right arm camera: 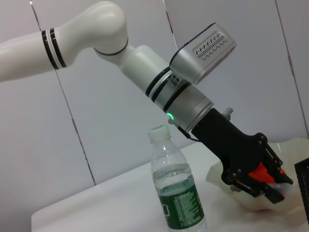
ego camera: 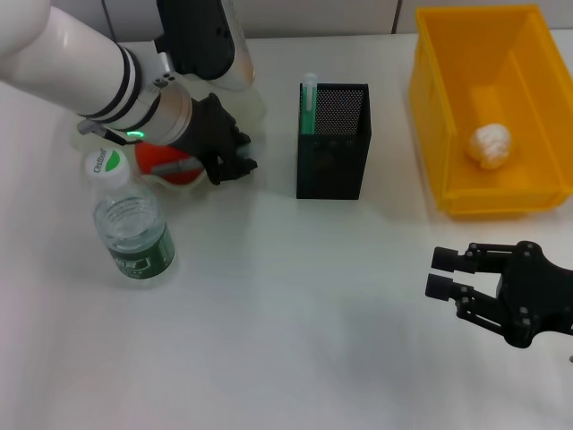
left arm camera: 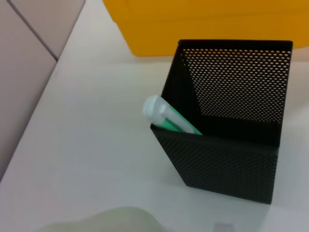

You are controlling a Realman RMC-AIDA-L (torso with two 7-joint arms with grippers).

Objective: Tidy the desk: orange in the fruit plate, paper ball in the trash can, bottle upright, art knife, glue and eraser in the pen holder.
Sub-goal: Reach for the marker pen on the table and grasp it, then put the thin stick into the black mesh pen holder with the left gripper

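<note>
**A:** What are the jaws doing?

**B:** The left gripper point(ego camera: 235, 154) is lowered over the pale fruit plate point(ego camera: 254, 106), to the left of the black mesh pen holder point(ego camera: 333, 141). Its fingers are closing on an orange-red object point(right arm camera: 262, 172). Whether that is the orange or the art knife, I cannot tell. The right gripper point(ego camera: 445, 272) hovers over bare table, in front of the pen holder and to its right, jaws apart and holding nothing.

**A:** And around the pen holder?

**B:** A green glue stick point(left arm camera: 166, 116) with a white cap leans in the holder's left rear corner. A clear water bottle point(ego camera: 130, 226) with a green label stands upright to the holder's left and nearer the robot, just in front of the plate. To the holder's right sits a yellow bin point(ego camera: 431, 107), the trash can, with a crumpled white paper ball point(ego camera: 490, 145) lying inside it. Everything rests on a white table point(ego camera: 295, 322).
</note>
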